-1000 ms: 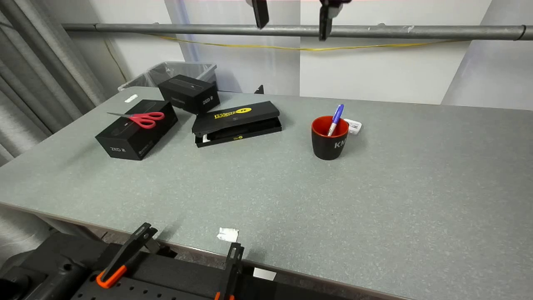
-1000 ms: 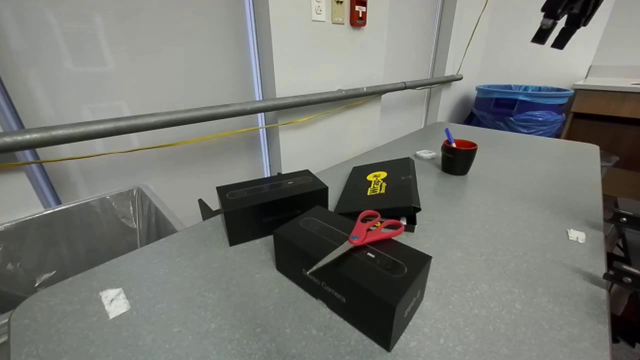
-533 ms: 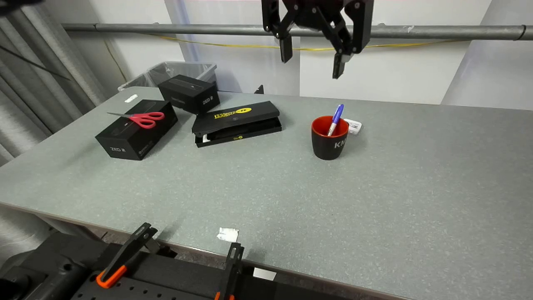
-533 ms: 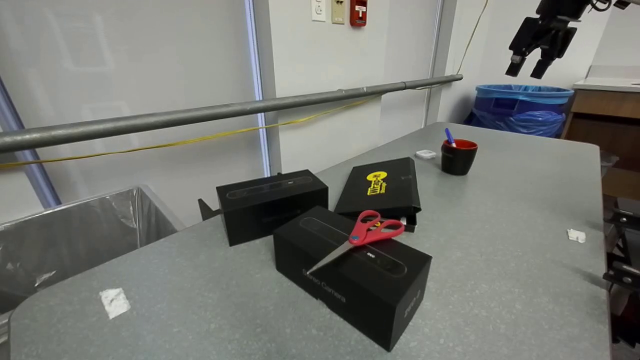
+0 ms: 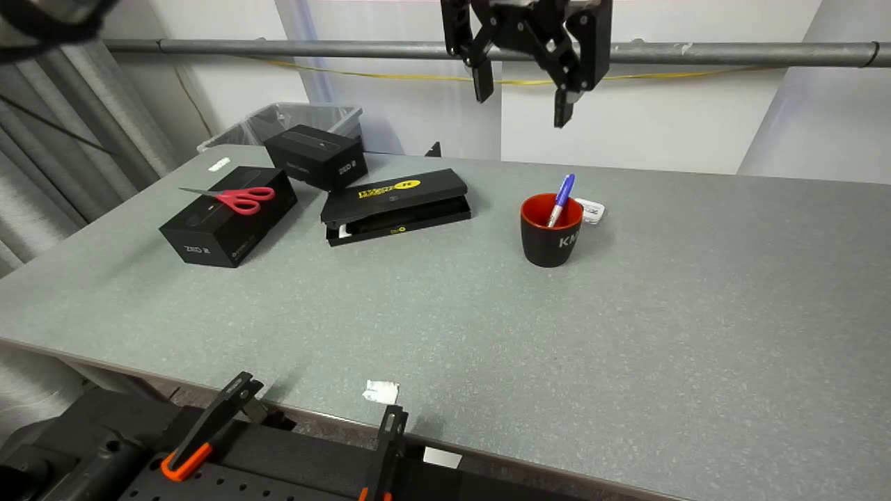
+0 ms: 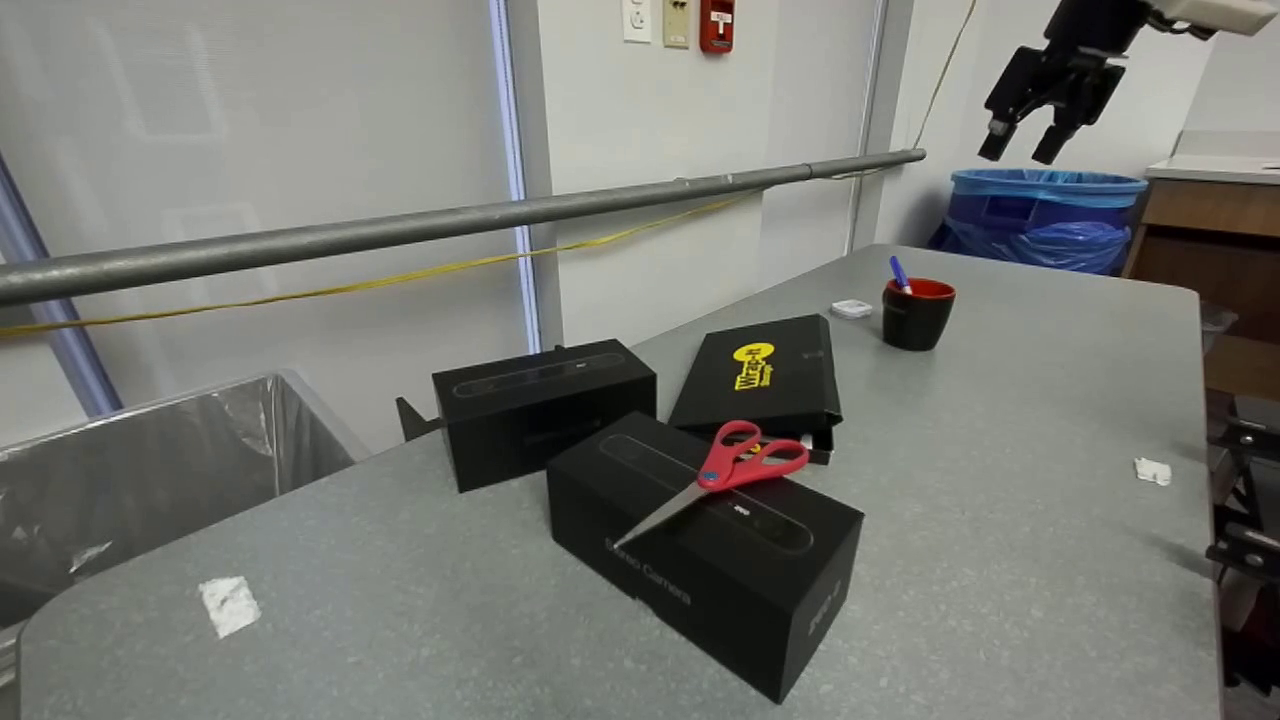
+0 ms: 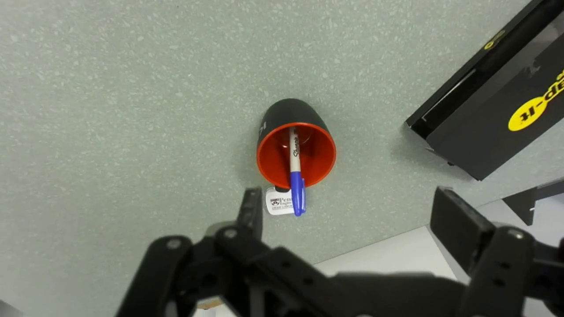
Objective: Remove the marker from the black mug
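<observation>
In an exterior view, scissors [image 5: 227, 197] are borne by a box [image 5: 233, 233] toward the table's [image 5: 445, 313] left edge, the gripper [image 5: 522, 106] is held high, jaws apart, and the marker [image 5: 560, 201] is leaned in the mug [image 5: 541, 245], toward the back edge.

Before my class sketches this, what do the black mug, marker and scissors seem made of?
Black mug: ceramic or perhaps plastic, matte black outside, glossier red inside where light glints.
Marker: likely smooth plastic, its blue cap evenly coloured, barrel printed.
Scissors: red handles, probably plastic from their smooth rounded loops; grey blades, likely steel.
</observation>
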{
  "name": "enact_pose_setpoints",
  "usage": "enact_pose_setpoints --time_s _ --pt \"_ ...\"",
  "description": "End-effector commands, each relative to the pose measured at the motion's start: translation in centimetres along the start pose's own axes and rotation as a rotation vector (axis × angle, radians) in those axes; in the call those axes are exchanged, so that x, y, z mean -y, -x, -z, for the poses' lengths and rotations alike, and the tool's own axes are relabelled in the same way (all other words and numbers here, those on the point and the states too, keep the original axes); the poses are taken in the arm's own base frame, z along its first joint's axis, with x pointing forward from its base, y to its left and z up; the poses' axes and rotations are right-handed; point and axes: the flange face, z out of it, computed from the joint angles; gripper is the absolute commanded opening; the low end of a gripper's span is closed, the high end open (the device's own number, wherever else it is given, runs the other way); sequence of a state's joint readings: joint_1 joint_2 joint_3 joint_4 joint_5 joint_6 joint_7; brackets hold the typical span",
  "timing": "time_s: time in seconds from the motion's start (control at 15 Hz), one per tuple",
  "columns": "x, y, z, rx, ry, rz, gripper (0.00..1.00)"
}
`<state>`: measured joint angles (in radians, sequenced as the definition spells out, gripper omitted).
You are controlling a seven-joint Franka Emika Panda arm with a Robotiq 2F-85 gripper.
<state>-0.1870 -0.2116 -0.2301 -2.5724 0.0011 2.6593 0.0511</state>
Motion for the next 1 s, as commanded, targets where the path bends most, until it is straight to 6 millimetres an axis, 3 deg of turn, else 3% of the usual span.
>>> enact_pose_setpoints --time_s 0.0,0.2,0.53,0.93 --pt "1.9 -2.0 -5.3 -0.07 0.032 -0.078 1.0" --pt "2.5 -3.4 -9.0 -0.112 0.058 -0.115 1.0" --pt "1.9 -5.8 -13.6 -0.108 0.131 -0.164 1.0" --pt "2.1 -7.9 -16.4 -0.103 0.158 -0.203 1.0"
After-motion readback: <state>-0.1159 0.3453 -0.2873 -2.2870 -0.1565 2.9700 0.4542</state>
